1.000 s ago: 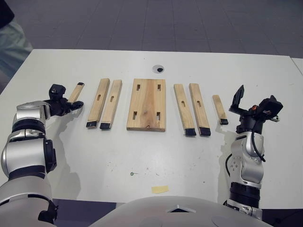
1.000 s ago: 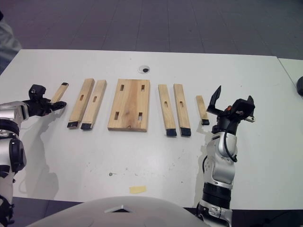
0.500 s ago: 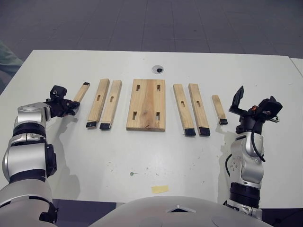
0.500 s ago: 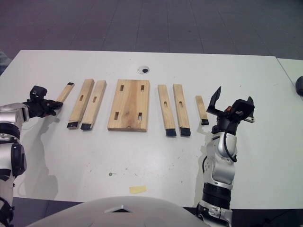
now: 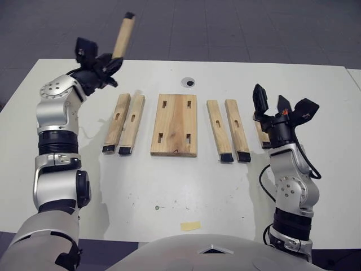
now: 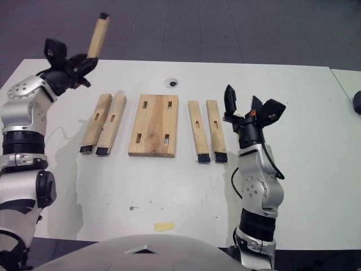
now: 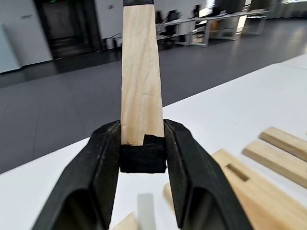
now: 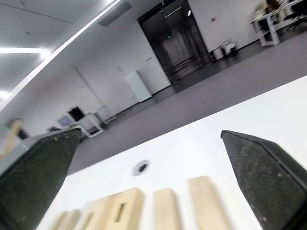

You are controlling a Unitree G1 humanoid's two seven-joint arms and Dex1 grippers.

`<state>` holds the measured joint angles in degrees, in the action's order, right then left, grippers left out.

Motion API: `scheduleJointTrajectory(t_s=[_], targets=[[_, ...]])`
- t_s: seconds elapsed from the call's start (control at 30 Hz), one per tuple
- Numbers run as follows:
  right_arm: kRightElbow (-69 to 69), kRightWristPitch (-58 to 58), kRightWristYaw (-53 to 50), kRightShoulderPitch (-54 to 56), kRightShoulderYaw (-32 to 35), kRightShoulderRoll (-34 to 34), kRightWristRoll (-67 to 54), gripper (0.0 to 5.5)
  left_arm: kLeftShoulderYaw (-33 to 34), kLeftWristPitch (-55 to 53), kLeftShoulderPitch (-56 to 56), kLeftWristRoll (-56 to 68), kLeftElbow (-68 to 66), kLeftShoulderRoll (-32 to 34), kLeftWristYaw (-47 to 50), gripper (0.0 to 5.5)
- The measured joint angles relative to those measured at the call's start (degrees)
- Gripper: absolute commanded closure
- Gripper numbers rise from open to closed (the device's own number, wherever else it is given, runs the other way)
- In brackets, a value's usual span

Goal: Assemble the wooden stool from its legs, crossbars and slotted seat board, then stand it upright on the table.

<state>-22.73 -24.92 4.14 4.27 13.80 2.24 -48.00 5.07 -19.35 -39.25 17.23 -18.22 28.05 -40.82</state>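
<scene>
Crossbar (image 5: pixel 123 35) pinched endwise in left gripper (image 7: pixel 142 143), aloft left of seat board (image 5: pixel 175 124); right gripper (image 5: pixel 284 105) spread; risked slipping from end-only hold.

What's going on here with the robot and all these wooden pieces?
The robot is putting together a wooden stool, but nothing is joined yet. Its left pincer holds a short crossbar up in the air. The seat board and four slotted legs lie flat on the table. The right pincer hovers open and empty.
</scene>
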Motion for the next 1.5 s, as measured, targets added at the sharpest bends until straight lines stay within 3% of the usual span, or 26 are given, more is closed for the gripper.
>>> scheduleJointTrajectory(t_s=[0.23,0.33,0.37,1.23,1.4,1.5], targets=[[-2.70,-6.48,-4.15,5.23,-0.48,-2.56,-25.74,0.10,-11.79,-9.54,14.60,7.71,31.64,-1.98,-6.55,4.21],[-3.00,-6.98,-6.81,6.90,-2.61,-3.85,-28.91,0.10,-14.43,-10.85,17.60,7.28,35.31,-0.48,-7.36,4.21],[-3.00,-7.25,-7.32,7.00,-3.32,-4.10,-29.62,0.35,-14.99,-10.88,17.87,7.06,36.14,0.15,-7.70,4.21],[-3.12,-6.77,-11.09,2.14,-7.76,-3.67,-29.57,4.91,-15.94,-7.22,17.82,3.30,34.84,-0.25,-5.91,4.21],[-2.77,-6.26,-11.27,2.05,-7.75,-3.71,-27.79,5.06,-15.93,-6.78,17.60,2.97,34.84,-0.29,-5.79,4.21],[-2.60,-5.16,-10.93,2.07,-7.71,-4.12,-26.22,5.08,-15.93,-7.14,17.55,2.64,34.69,-0.31,-5.64,3.51]])
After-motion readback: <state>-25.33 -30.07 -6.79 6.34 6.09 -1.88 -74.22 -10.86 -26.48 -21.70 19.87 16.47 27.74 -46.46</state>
